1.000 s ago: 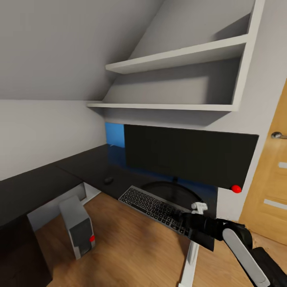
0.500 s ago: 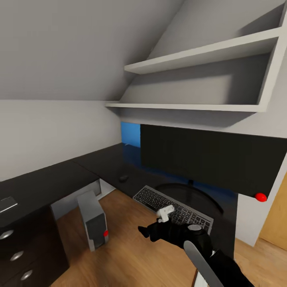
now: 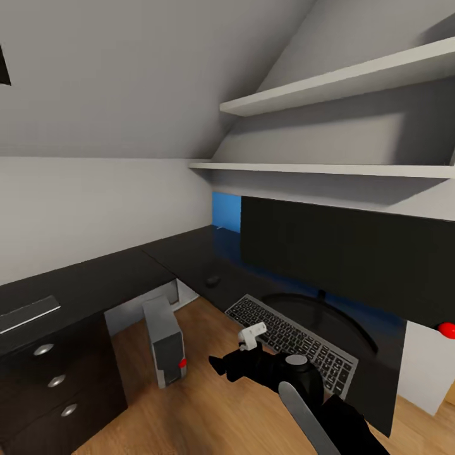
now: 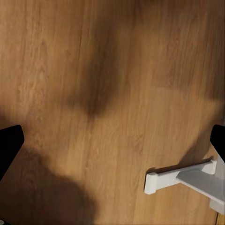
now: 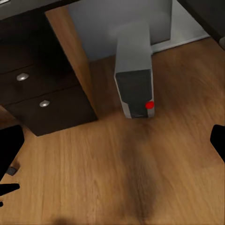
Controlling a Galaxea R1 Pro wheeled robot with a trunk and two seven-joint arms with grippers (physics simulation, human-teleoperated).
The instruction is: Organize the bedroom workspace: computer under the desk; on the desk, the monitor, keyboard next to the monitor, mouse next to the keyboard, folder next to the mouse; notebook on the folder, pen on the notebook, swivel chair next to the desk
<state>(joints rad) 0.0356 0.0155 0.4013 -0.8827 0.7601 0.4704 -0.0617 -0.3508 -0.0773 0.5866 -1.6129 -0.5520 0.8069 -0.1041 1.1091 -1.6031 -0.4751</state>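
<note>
1. We face the desk (image 3: 95,284), L-shaped with a black top. The monitor (image 3: 341,259) stands on it at our right with the keyboard (image 3: 291,335) lying in front of its stand, long axis parallel to the screen.
2. The computer (image 3: 165,341) stands upright on the floor under the desk's corner, red dot on its front; the right wrist view shows it (image 5: 136,77) ahead of the fingers, beside a dark drawer unit (image 5: 37,93).
3. The right gripper (image 3: 221,365) hovers over the floor, in front of the keyboard and pointing toward the computer. Its jaws are spread wide and hold nothing.
4. The left wrist view looks down on wood floor and a white desk foot (image 4: 187,178). That gripper's dark tips sit at the frame's edges, so it looks open and empty.
5. The mouse (image 3: 212,280) rests on the desk beyond the keyboard's left end, near but not touching. It lies ahead of the right gripper, so we judge the right arm nearer.
</note>
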